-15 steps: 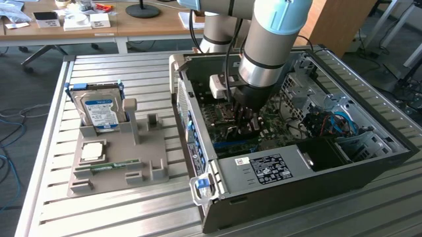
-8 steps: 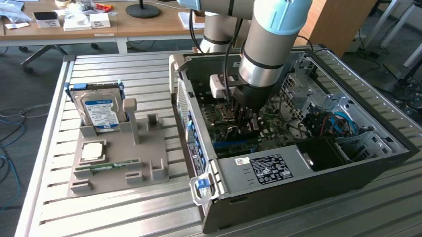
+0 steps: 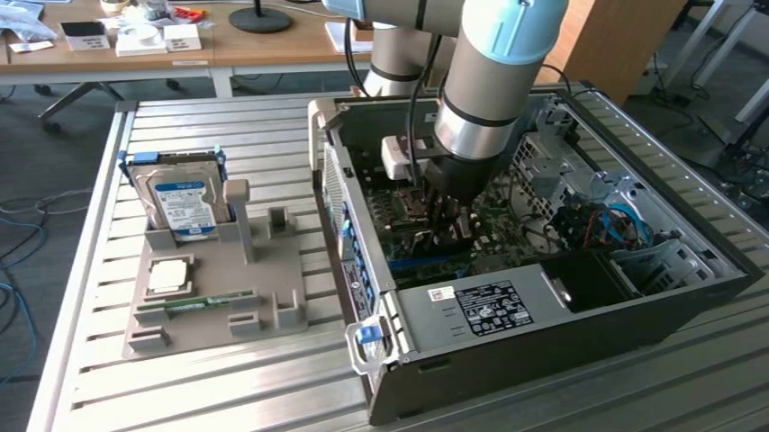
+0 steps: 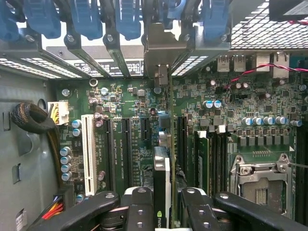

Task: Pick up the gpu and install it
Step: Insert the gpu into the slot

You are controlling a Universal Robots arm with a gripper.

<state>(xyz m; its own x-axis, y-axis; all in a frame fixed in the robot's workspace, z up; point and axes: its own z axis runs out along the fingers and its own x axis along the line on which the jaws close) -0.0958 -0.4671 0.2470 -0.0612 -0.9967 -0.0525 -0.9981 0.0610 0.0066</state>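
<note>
The gpu (image 4: pixel 162 166) is seen edge-on in the wrist view, a thin card with a black cooler, standing upright over the green motherboard (image 4: pixel 130 96). Its silver end bracket (image 4: pixel 161 53) reaches the rear slot openings of the case. My gripper (image 4: pixel 161 199) is shut on the card, with one black finger (image 4: pixel 137 207) on each side of it. In the exterior view the gripper (image 3: pixel 451 225) is down inside the open computer case (image 3: pixel 673 297), low over the board, and the card beneath it is mostly hidden.
A white slot (image 4: pixel 88 147) and black slots lie beside the card, with the processor socket (image 4: pixel 260 183) further off. Blue clips (image 4: pixel 86 19) line the rear wall. Outside the case, a grey holder (image 3: pixel 216 288) carries a hard drive (image 3: pixel 180 193), a RAM stick (image 3: pixel 198 304) and a chip (image 3: pixel 166 274).
</note>
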